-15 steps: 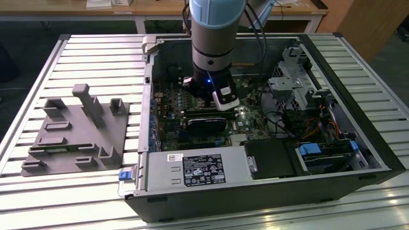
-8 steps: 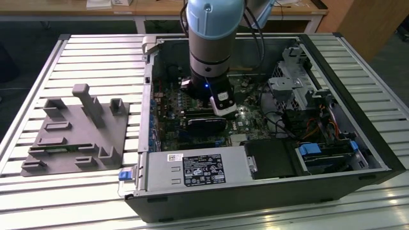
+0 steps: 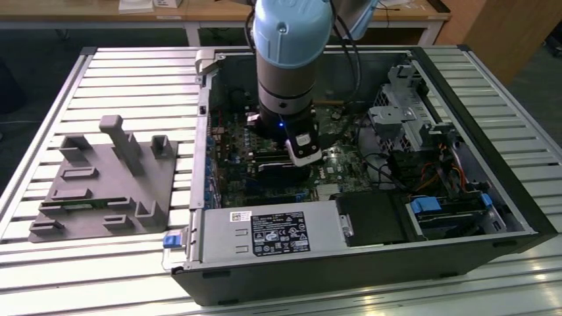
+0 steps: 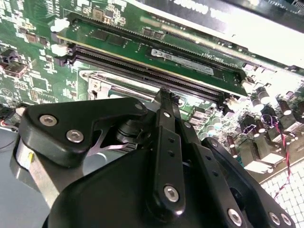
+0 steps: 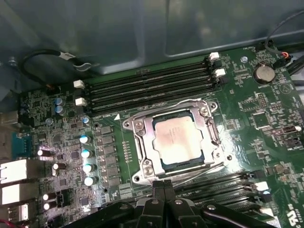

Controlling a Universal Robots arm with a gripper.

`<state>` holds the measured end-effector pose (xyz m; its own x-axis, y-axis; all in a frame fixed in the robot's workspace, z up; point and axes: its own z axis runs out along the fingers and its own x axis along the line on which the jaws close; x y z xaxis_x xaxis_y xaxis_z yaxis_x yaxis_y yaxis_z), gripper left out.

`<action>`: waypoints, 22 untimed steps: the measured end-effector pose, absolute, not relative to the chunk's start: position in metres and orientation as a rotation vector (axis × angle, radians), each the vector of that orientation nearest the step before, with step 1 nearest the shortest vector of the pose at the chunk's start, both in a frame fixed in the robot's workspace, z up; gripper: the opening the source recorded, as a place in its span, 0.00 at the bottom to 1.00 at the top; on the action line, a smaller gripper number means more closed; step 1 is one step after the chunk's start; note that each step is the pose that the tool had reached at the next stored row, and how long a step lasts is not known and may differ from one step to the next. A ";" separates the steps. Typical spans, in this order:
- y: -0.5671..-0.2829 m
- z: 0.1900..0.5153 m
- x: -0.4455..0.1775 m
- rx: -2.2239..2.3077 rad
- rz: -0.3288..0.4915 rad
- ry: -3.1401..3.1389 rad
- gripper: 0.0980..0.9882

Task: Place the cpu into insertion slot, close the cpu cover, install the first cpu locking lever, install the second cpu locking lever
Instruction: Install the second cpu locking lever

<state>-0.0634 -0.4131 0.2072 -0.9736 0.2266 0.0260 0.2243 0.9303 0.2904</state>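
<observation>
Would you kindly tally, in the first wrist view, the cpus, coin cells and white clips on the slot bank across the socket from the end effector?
cpu: 1
coin cell: 1
white clips: 4
Total: 6

Arm vertical, hand fingers together.
</observation>
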 end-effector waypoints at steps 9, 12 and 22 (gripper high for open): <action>-0.414 0.199 -0.072 0.360 0.528 3.073 0.01; -0.414 0.196 -0.074 0.360 0.538 3.072 0.01; -0.414 0.189 -0.080 0.361 0.583 3.067 0.01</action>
<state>-0.0797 -0.4141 0.1894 -0.9737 0.2237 0.0436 0.2241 0.9047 0.3622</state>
